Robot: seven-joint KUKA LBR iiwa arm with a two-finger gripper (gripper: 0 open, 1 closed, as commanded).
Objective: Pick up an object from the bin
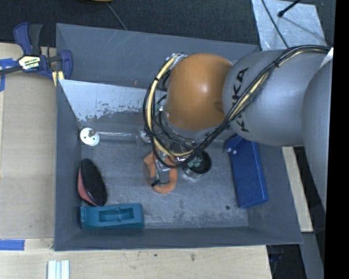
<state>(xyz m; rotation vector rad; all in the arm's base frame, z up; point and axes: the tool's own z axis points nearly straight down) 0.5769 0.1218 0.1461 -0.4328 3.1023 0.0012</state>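
Small orange rubbery-looking lump: mid-floor of grey metal bin, directly under gripper, touching or nearly so. Orange shows upper-left of and below gripper tip, so long axis likely runs near-vertical in view. Gripper open or clamped: cannot tell, wrist hides it. Coming move probably needs no sideways shift. Just right: small black round piece. Further out: blue flat rectangular box by right wall; black-and-red oval object and teal rectangular plastic block at left.
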